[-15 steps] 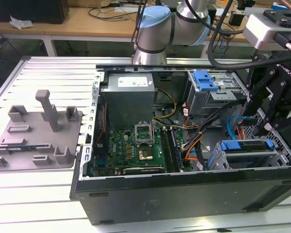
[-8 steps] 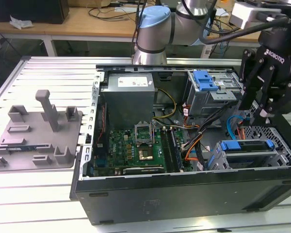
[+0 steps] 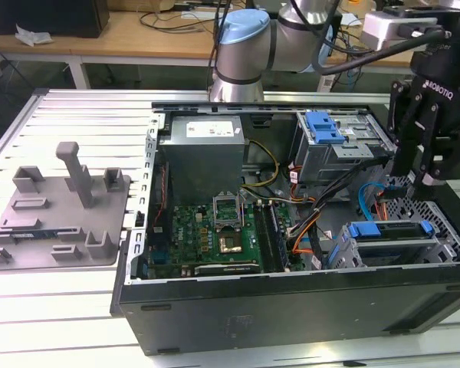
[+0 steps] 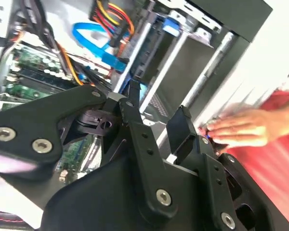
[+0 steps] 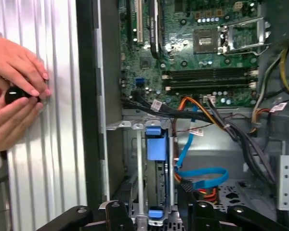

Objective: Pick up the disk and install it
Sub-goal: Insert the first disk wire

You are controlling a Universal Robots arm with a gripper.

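**benchguy:** Gripper [image 3: 423, 178] hangs over the drive cage [image 3: 443, 222], fingers [image 4: 143, 139] apart, nothing in them.
**tinkr:** Yep, and the disk [image 3: 389, 247] sits slotted in that cage, blue bracket [image 3: 364, 228] showing, right below it.

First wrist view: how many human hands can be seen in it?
2. Both are over the ribbed table outside the computer case: one hand and another hand touch a small black object together.

Slatted table [image 3: 69, 107] bears computer case [image 3: 291, 307], grey fixture [image 3: 61, 222].
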